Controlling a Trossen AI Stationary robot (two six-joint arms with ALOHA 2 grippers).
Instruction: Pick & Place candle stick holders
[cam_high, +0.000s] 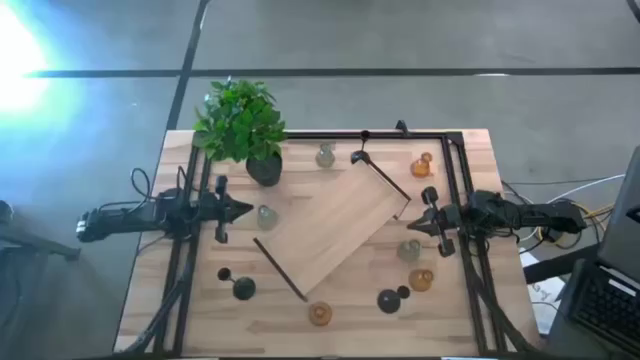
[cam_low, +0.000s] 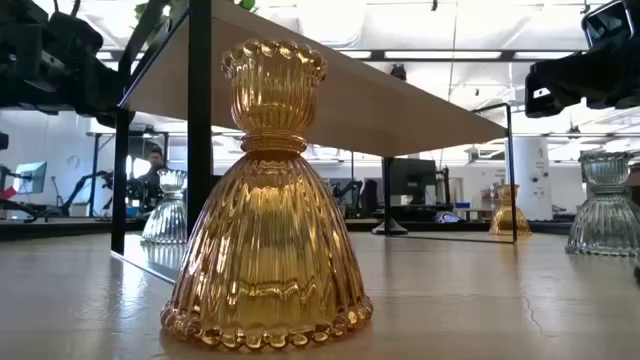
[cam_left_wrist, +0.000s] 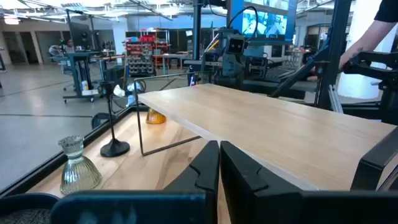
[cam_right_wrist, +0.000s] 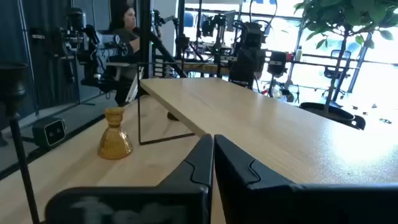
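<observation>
Left gripper (cam_high: 247, 210) hangs over the table's (cam_high: 180, 300) left side, fingers (cam_left_wrist: 205, 171) clenched on nothing. Right gripper (cam_high: 412, 224) hangs over the right side, fingers (cam_right_wrist: 202, 163) likewise clenched and empty. Both point inward at a raised wooden shelf (cam_high: 335, 228) standing askew at the table's centre on thin black legs.

Holders lie scattered around the shelf, none on it:
- Amber holders: one (cam_high: 320, 314) at the near edge, filling the low view; one (cam_high: 421, 280) on the right, near the right arm; one (cam_high: 423, 164) at the far right.
- Green-grey holders: one (cam_high: 325, 155) at the far side; one (cam_high: 266, 215) just beside the left gripper's fingertips; one (cam_high: 409, 250) just below the right gripper.
- Black holders: one (cam_high: 243, 289) at the near left, one (cam_high: 390, 300) at the near right, one (cam_high: 358, 156) at the far side by the shelf's corner.

All seen stand upright.

A potted plant (cam_high: 243, 125) stands at the far left corner. A person shows in the room beyond, in the right wrist view.
</observation>
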